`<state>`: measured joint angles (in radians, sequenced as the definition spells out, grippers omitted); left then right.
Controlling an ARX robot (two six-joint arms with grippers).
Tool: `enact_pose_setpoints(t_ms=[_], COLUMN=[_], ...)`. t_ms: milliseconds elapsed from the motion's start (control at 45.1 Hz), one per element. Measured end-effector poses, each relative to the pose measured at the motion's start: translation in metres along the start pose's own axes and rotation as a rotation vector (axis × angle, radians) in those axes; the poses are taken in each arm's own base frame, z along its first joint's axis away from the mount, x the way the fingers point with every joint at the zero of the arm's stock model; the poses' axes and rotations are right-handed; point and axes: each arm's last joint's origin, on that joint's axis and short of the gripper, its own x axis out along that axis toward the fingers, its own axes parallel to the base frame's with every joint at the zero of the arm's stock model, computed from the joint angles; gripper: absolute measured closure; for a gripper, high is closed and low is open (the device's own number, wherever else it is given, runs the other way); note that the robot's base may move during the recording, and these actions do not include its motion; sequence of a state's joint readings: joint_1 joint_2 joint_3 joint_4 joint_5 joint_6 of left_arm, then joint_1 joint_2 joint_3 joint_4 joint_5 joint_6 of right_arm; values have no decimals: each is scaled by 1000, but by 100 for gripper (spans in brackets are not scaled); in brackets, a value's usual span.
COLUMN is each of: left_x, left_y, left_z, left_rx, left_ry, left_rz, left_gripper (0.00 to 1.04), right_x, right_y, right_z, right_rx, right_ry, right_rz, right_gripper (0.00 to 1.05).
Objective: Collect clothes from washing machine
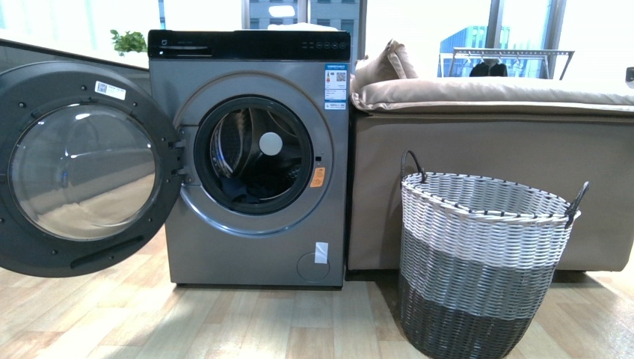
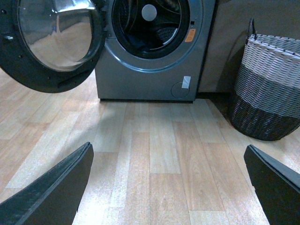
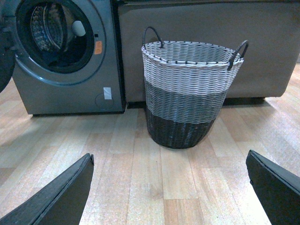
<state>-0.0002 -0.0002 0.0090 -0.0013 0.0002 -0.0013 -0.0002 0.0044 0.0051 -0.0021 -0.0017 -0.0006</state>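
Pale wooden floor boards (image 1: 247, 321) run across the room, and on them stands the grey washing machine (image 1: 254, 239) with a beige sofa (image 1: 486, 142) close at its right side. Its round porthole door (image 1: 82, 168) is swung fully open to the left, so the mouth of the drum is free.

Low in the drum, against the front lip, lies the clothes (image 1: 250, 191), a dark navy heap. It is so crumpled and so much in shadow that I cannot tell which way its long axis goes. A woven basket (image 1: 482, 262), white above and dark below, stands on the floor in front of the sofa, just to the right of the machine, and nothing shows over its rim.

Neither arm appears in the front view. From the wrist views, the left pincer (image 2: 168, 146) has its two dark fingers (image 2: 56, 187) wide apart and holds nothing. The right pincer (image 3: 168, 153) is likewise spread and holds nothing.

Both hang above bare floor, well apart from the machine. The left wrist camera faces the drum mouth, while the right one faces mostly the basket, so I judge the left arm to be nearer to the garment. The garment lies ahead of and higher than that pincer, inside the opening. The reach must therefore go forward and up over the door seal, and then dip to the drum bottom.
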Motion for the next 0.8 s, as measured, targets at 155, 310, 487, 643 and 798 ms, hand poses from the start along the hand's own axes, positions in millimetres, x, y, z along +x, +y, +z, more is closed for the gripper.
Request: enact_pose_setpoints(t_ms=[155,310,487,643,798], left_x=[0,0,0,0,0], left_y=[0,0,0,0,0], left_z=[0,0,0,0,0], left_rx=[0,0,0,0,0], left_ry=[0,0,0,0,0], left_rz=[0,0,0,0,0], left_gripper=[7,7,7,7,7], right_x=[0,0,0,0,0], right_y=[0,0,0,0,0], right_z=[0,0,0,0,0], right_rx=[0,0,0,0,0], right_ry=[0,0,0,0,0], right_rz=[0,0,0,0,0], right_gripper=[8,8,8,8,8])
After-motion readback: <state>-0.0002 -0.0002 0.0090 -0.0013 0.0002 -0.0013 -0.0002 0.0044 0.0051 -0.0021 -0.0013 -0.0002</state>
